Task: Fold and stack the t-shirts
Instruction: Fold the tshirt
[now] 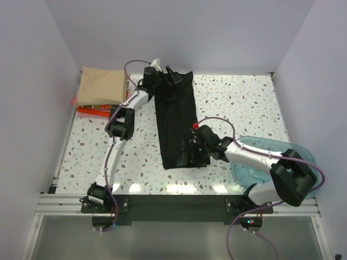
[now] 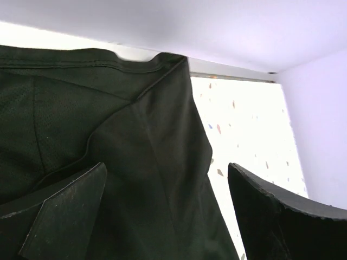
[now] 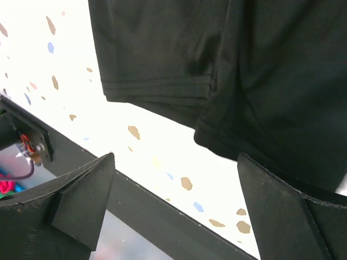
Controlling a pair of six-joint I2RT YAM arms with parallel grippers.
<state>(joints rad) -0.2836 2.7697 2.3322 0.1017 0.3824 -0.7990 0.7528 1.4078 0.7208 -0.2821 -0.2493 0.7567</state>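
The black t-shirt [image 1: 176,116] lies folded into a long strip down the middle of the table. My left gripper [image 1: 169,76] is open over its far end; the left wrist view shows the cloth [image 2: 135,162] between and below the fingers. My right gripper [image 1: 187,154] is open over the near end; the right wrist view shows the hem [image 3: 162,86] just beyond the fingers. The tan-beige t-shirt [image 1: 102,86] lies folded at the far left on top of the red-orange t-shirt [image 1: 89,112].
A translucent teal bowl [image 1: 271,157] stands at the near right, under my right arm. White walls close the table at the back and both sides. A black rail [image 3: 162,216] runs along the near edge.
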